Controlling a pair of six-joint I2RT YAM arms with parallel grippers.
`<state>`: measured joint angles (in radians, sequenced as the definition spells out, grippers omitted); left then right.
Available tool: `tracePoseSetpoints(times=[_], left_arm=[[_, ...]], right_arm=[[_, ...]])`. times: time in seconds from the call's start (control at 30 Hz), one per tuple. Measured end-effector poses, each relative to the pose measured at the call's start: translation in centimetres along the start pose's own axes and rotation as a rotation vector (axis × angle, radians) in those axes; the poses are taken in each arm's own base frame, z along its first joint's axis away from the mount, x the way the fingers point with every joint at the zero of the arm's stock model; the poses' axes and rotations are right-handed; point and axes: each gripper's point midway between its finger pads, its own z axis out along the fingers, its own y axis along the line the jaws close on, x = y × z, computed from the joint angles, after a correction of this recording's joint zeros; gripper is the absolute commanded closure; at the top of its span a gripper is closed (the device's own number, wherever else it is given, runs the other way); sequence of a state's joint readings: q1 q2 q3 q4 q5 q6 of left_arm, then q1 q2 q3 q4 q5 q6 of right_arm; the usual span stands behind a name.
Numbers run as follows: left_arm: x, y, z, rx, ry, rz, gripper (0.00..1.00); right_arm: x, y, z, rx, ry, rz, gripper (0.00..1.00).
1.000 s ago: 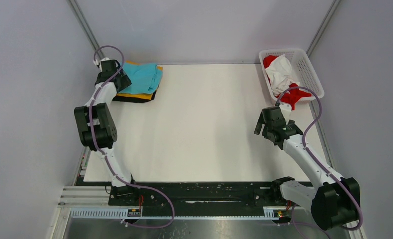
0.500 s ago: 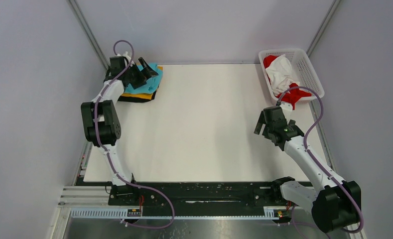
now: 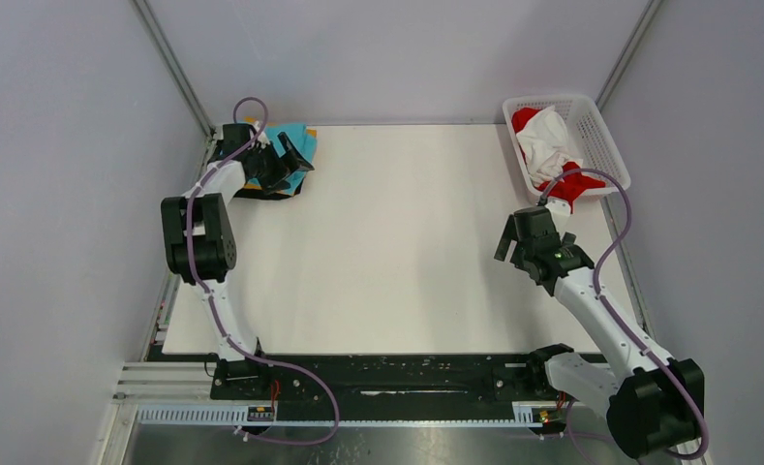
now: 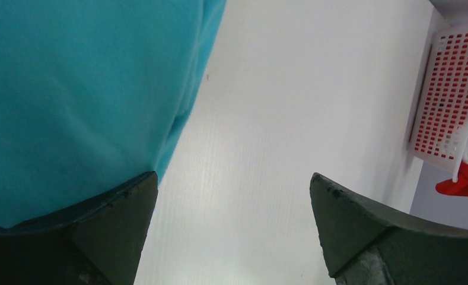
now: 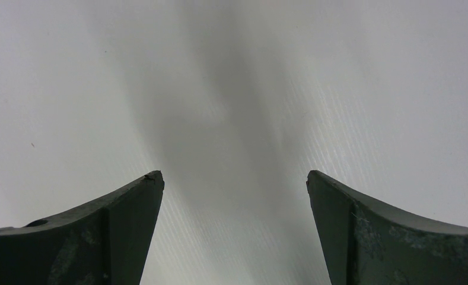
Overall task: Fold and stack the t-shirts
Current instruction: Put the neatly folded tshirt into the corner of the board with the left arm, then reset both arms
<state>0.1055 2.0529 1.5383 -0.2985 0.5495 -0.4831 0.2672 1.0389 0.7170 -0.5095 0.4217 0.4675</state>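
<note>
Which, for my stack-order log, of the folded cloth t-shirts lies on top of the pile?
The turquoise cloth t-shirt: it lies uppermost; the others show only as edges beneath.

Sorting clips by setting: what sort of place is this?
Probably a robot lab test cell: two white-and-black robot arms bolted to a black metal rail, a white tabletop boxed in by plain grey walls, and a white plastic lattice basket.
</note>
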Motion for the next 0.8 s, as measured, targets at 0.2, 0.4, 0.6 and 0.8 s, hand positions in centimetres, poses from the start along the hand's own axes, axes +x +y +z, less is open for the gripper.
tracePoseSetpoints(times=[0.2, 0.4, 0.6, 0.8], left_arm=[[2.0, -4.4, -5.3, -0.042, -0.042, 0.098, 0.01], [5.9, -12.6, -18.0, -0.016, -0.347, 0.268, 0.01], [10.7, -8.1, -23.7, -0.058, -0.563, 0.162, 0.01], [15.8, -1.9, -21.9, -0.194, -0.486, 0.065, 0.01]], right_arm=[[-0.6, 0.0, -0.8, -0.022, -0.026, 0.018, 0.01], [-1.6, 0.1, -2.7, -0.073, -0.085, 0.071, 0.01], [-2.1, -0.1, -4.2, -0.122, -0.142, 0.133, 0.0], [0.2, -0.7, -3.8, -0.143, -0.13, 0.134, 0.01]])
